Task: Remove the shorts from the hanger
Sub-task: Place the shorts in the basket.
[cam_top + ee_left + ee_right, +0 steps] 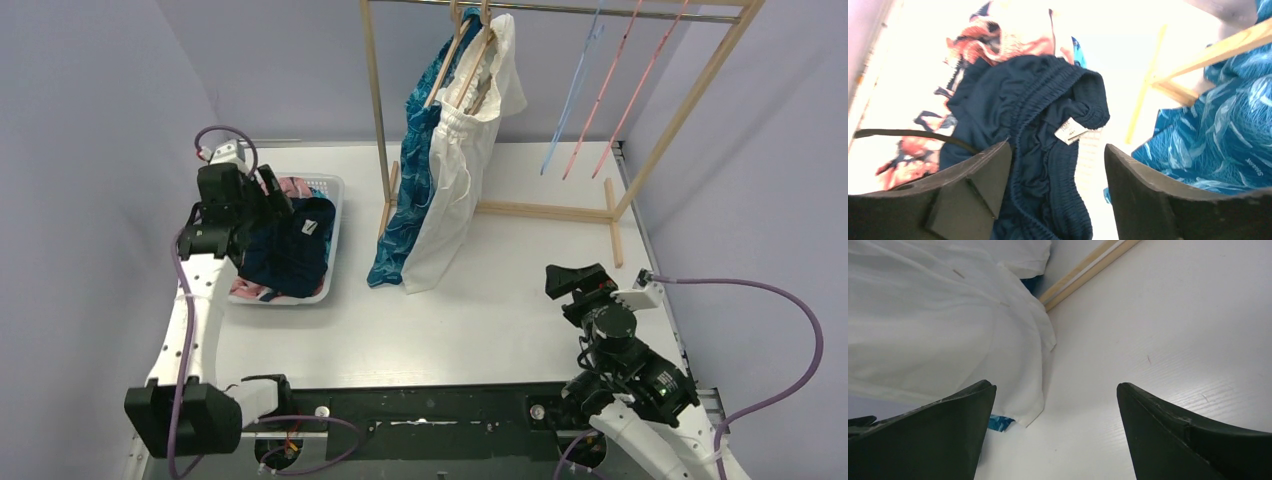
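Two wooden hangers (470,50) hang on the rack's rail. One carries the white drawstring shorts (455,190), the other the blue leaf-pattern shorts (410,180); both reach down to the table. Plain navy shorts (290,250) lie on top of pink floral shorts (295,187) in the white basket (335,190). My left gripper (270,205) hovers over the basket, open, with the navy shorts (1038,100) below its jaws and nothing between them (1058,147). My right gripper (570,280) is open and empty (1055,385) above the table, right of the white shorts (938,315).
The wooden rack (375,100) stands at the back middle, and its base bar (540,211) lies on the table. Thin empty hangers, one blue (575,100) and two pink (620,90), hang at the rail's right end. Walls close in left and right.
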